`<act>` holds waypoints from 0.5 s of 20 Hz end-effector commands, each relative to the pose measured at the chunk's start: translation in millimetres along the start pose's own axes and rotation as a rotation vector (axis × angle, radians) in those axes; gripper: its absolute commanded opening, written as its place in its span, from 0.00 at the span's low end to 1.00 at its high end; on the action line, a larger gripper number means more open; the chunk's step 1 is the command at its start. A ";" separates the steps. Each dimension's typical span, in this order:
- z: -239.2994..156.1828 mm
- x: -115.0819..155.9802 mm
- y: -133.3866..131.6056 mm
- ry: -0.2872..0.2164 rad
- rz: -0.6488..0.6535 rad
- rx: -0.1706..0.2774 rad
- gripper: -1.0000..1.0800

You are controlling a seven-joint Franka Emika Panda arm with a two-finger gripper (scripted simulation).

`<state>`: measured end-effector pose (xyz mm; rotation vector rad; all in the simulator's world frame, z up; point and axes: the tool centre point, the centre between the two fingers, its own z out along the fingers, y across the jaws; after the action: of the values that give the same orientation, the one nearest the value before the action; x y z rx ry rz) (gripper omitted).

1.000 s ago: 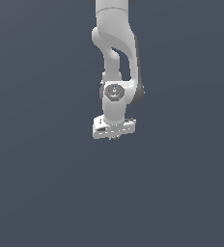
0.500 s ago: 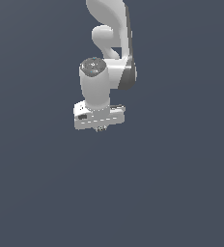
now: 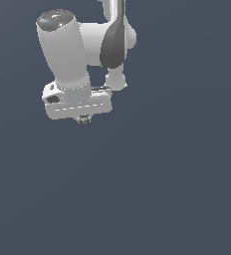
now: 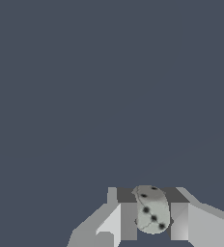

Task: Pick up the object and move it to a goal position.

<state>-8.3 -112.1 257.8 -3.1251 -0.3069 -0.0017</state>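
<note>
In the wrist view the object (image 4: pixel 151 212) is a small rounded pale grey piece with black dots, like a die. It sits squeezed between the two grey fingers (image 4: pixel 129 221) of my gripper (image 4: pixel 153 223), which is shut on it. In the exterior view the white gripper (image 3: pixel 84 119) hangs in the upper part of the picture, toward the exterior view's left. There the object (image 3: pixel 84 120) shows only as a tiny grey speck just under the hand, mostly hidden by the fingertips. It is held up in the air, with nothing touching it from below.
The white arm (image 3: pixel 67 55) with its dark grey joint cover (image 3: pixel 112 45) reaches down from the top of the exterior view. Around and below it there is only a flat dark blue-grey background, and no goal mark shows.
The arm has swung toward the exterior view's left and slightly upward, and it looks larger, closer to the camera. The gripper stays shut on the object.
</note>
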 end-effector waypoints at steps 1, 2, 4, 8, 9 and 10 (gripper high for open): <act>-24.6 0.7 15.4 -0.001 -0.001 0.001 0.00; -34.1 1.3 21.6 -0.001 -0.001 0.001 0.00; -52.1 2.4 33.1 -0.001 -0.001 0.001 0.00; -83.8 4.6 53.7 -0.001 -0.001 0.001 0.00; -91.2 5.1 58.1 -0.001 -0.001 0.000 0.00; -98.1 5.7 62.6 -0.001 -0.001 0.000 0.00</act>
<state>7.5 -166.0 344.8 -3.1255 -0.3068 -0.0021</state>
